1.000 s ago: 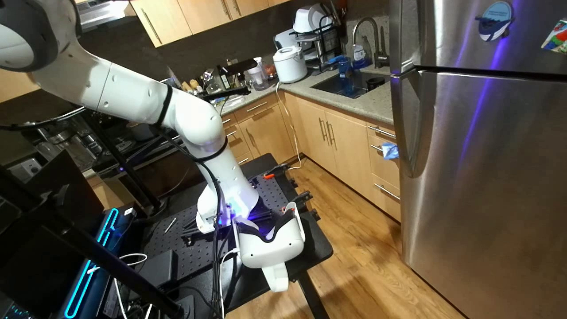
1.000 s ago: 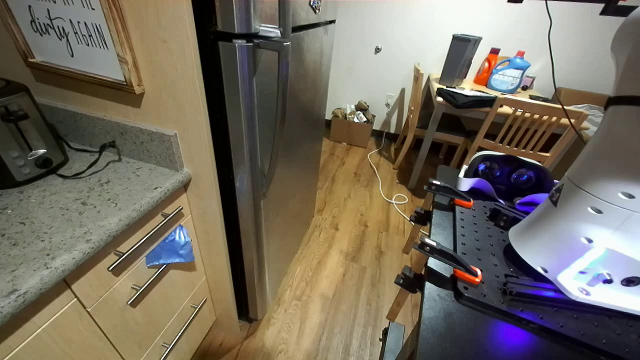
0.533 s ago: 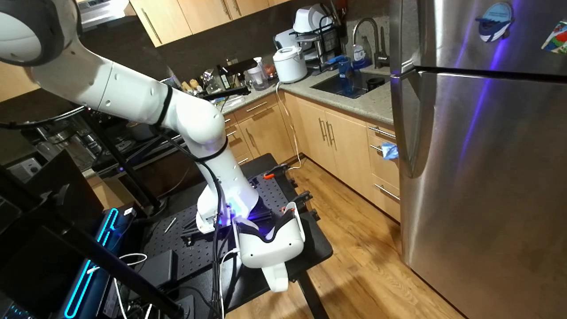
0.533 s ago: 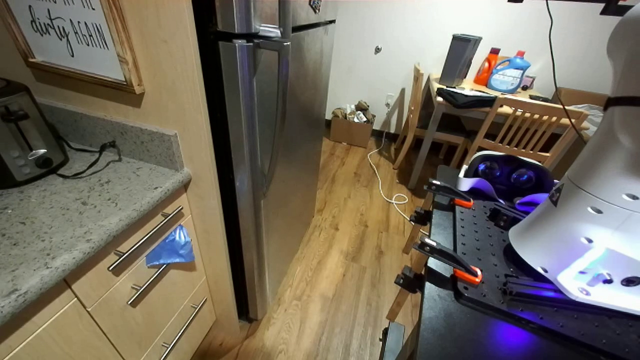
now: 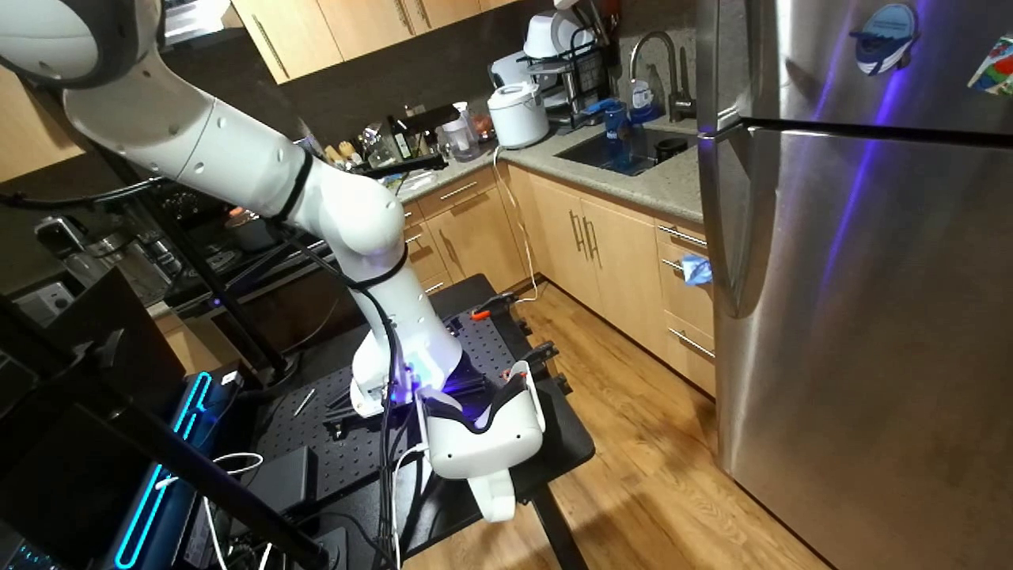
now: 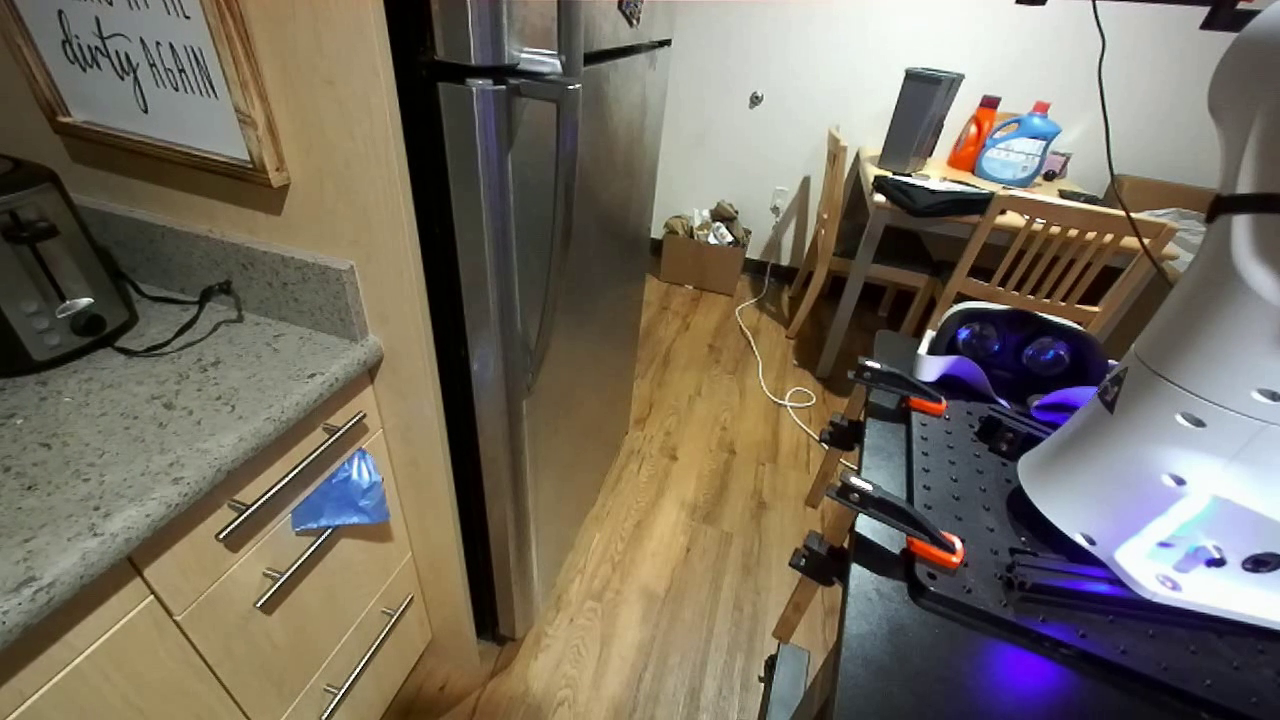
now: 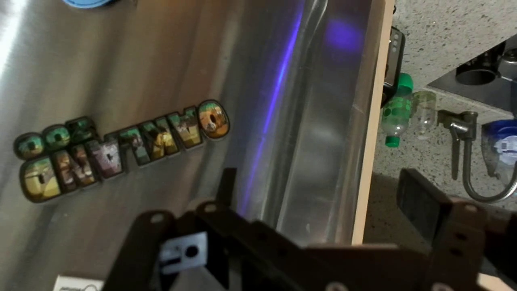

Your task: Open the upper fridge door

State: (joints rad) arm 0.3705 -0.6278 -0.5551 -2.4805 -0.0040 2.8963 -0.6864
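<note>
The upper fridge door [image 5: 807,71] is a brushed steel panel with a round blue magnet [image 5: 886,36] and a colourful sticker [image 5: 995,67]. It looks shut above the lower door [image 5: 870,332]. Its lower corner also shows in an exterior view [image 6: 612,25]. In the wrist view, the door [image 7: 161,81] fills the left and middle, with a letter-shaped magnet [image 7: 121,153] on it. My gripper [image 7: 318,180] is open with nothing held. The door's handle-side edge [image 7: 319,161] appears between the fingers; how far away it is I cannot tell. The gripper is outside both exterior views.
In the wrist view, a pale wooden panel edge [image 7: 369,141] runs beside the fridge. Behind it are a stone counter, a green-capped bottle [image 7: 398,109] and a faucet [image 7: 468,161]. A white headset [image 5: 483,435] lies on the black table by the arm base.
The upper part of the arm has shifted to the right in an exterior view. A shadow has appeared on the upper door, and a small white part shows at the top edge. The doors have not moved.
</note>
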